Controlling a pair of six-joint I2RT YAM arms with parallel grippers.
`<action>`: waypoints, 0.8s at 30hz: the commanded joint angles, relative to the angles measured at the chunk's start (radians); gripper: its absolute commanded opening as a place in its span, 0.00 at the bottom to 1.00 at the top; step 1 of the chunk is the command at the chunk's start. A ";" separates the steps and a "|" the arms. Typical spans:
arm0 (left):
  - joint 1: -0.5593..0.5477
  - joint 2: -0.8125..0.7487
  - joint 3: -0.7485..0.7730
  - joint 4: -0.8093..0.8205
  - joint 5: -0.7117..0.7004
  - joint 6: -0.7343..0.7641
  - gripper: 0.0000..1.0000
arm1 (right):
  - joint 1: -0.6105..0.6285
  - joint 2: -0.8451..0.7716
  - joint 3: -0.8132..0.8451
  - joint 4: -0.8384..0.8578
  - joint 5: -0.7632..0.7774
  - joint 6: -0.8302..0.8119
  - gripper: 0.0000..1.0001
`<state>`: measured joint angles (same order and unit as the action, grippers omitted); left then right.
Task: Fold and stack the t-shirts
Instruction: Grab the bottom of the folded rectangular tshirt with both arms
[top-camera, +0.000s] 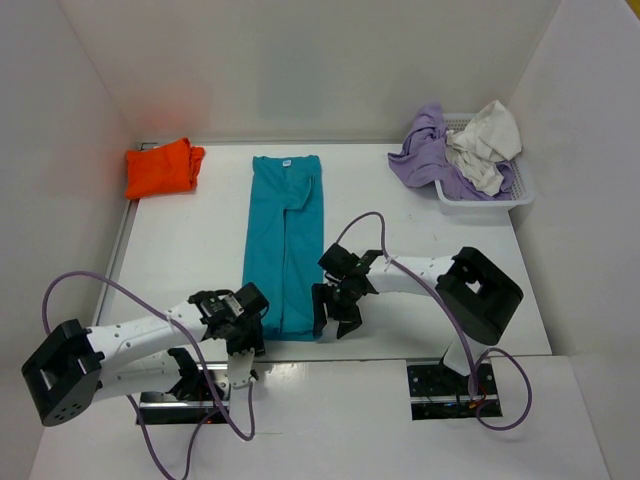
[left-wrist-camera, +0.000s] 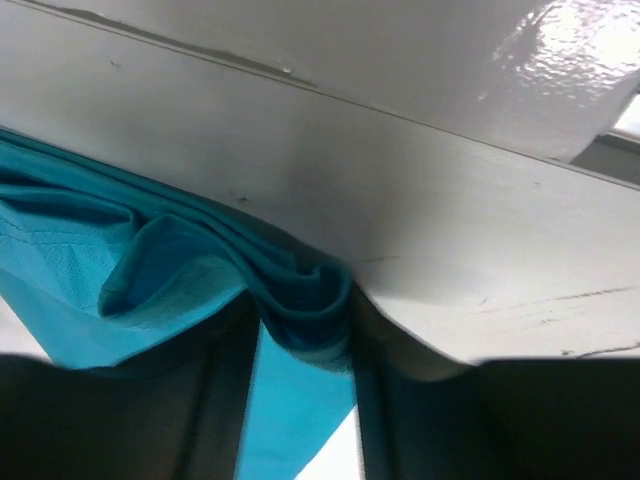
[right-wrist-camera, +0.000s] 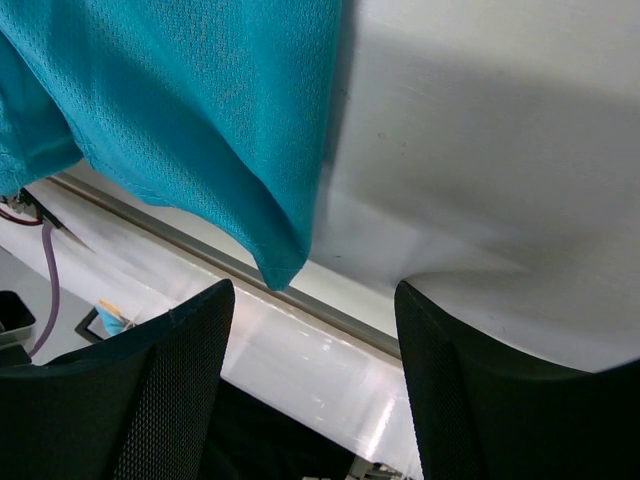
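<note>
The teal-blue t-shirt (top-camera: 285, 240) lies folded into a long narrow strip down the middle of the table. My left gripper (top-camera: 256, 330) is at its near left corner, and in the left wrist view a bunched fold of the teal cloth (left-wrist-camera: 300, 300) fills the gap of the left gripper (left-wrist-camera: 302, 335), pinched between both fingers. My right gripper (top-camera: 335, 320) hovers at the near right corner. It stands open (right-wrist-camera: 310, 330), with nothing between its fingers and the teal hem (right-wrist-camera: 180, 100) hanging just beyond them. An orange t-shirt (top-camera: 160, 168) sits folded at the back left.
A white mesh basket (top-camera: 485, 197) at the back right holds a crumpled lavender t-shirt (top-camera: 425, 150), spilling over its left rim, and an off-white t-shirt (top-camera: 485, 145). White walls enclose the table on three sides. Purple cables loop off both arms near the front edge.
</note>
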<state>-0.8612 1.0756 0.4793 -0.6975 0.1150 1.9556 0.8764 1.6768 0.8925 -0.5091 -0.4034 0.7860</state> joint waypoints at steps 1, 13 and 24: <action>-0.006 0.012 -0.016 0.010 0.018 0.014 0.43 | -0.002 0.004 0.034 0.024 0.002 -0.019 0.71; -0.006 -0.157 -0.059 0.041 0.058 0.014 0.08 | -0.002 0.067 0.126 0.012 0.011 -0.011 0.65; -0.006 -0.223 -0.085 0.059 0.069 -0.055 0.01 | -0.002 0.129 0.137 -0.054 -0.020 -0.039 0.37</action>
<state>-0.8619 0.8486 0.3908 -0.6327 0.1371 1.9324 0.8764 1.7996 1.0031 -0.5201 -0.4171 0.7677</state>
